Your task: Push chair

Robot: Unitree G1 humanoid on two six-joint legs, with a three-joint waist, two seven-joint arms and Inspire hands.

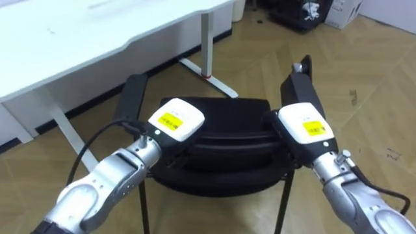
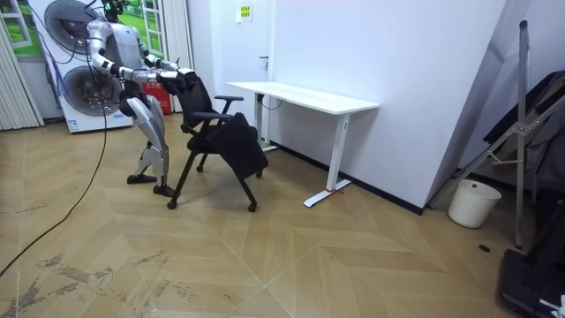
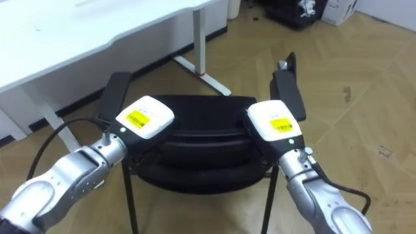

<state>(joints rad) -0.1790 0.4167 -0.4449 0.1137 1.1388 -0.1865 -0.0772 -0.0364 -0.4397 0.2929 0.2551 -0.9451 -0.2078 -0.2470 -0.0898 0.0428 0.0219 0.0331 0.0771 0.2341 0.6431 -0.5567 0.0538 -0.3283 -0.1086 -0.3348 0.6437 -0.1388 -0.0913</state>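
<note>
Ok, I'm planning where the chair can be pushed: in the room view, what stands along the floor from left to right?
White unit with round fronts → chair → white desk → white bucket → folded metal stand.

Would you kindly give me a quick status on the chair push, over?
On the black chair backrest: left hand, right hand. Chair upright, close to the white desk. The desk leg stands ahead of it.
</note>
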